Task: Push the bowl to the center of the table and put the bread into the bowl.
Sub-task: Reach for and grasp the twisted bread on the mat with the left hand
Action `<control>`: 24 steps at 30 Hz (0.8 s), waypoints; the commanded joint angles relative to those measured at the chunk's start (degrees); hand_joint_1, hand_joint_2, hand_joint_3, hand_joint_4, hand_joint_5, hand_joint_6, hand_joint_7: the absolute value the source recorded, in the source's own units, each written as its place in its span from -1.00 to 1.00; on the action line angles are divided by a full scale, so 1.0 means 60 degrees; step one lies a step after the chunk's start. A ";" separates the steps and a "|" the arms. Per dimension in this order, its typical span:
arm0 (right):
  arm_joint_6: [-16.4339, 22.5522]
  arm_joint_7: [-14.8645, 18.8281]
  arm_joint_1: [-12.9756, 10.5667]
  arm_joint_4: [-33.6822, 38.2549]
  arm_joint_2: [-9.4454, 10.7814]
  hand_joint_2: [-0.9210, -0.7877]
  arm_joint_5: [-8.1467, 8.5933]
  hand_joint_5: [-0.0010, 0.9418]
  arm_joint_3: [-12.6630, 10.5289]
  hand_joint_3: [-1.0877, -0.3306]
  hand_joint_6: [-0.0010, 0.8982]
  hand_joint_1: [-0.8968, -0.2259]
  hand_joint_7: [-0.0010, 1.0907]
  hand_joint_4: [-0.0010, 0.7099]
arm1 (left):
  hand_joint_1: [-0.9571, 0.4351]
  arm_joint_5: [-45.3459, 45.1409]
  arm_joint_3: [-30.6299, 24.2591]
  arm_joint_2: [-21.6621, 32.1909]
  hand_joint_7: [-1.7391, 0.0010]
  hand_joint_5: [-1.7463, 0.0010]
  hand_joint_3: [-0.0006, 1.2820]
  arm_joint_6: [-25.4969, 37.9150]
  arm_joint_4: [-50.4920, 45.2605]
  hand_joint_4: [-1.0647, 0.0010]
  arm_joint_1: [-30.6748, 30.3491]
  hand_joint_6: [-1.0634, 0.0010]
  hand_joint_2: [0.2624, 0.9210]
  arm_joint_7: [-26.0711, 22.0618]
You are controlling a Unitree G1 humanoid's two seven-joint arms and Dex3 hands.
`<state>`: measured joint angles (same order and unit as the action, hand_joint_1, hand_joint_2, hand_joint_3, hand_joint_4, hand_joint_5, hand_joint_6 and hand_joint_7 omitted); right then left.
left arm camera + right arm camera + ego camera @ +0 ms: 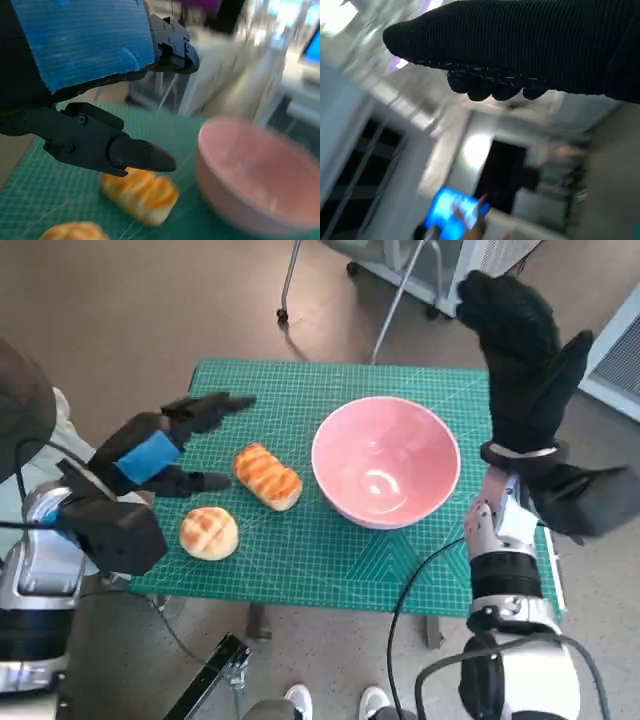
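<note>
A pink bowl (386, 460) stands on the green cutting mat (330, 550), right of the middle; the left wrist view shows the bowl (255, 175) blurred. A long striped bread roll (268, 476) lies just left of it, also seen as the roll (141, 193) under my fingers. A round bun (209, 533) lies nearer the front left, the bun (75, 232) at the picture's edge. My left hand (165, 445) hovers open over the mat's left side, fingers apart above the long roll. My right hand (525, 365) is raised open beside the bowl's right, holding nothing.
Chair legs and a wheeled base (330, 290) stand beyond the table's far edge. Shoes of a person (335, 702) show at the near side. A person's hand holding a lit blue screen (452, 212) appears in the right wrist view.
</note>
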<state>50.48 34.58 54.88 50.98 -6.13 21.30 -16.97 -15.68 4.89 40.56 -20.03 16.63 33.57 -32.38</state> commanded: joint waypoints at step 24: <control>-0.0389 -0.0395 -0.1278 -0.2661 0.0053 -1.00 -0.0673 -0.97 0.1229 -0.13 -0.98 -0.30 0.77 0.01 | 0.11 -0.2789 0.2657 -0.1021 0.81 1.00 -1.00 -0.1008 0.4809 0.51 0.2989 0.36 0.69 0.0911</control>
<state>49.11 32.97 49.06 35.73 -5.50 17.94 -10.17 -30.72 19.38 35.61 -25.96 43.07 49.35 -28.47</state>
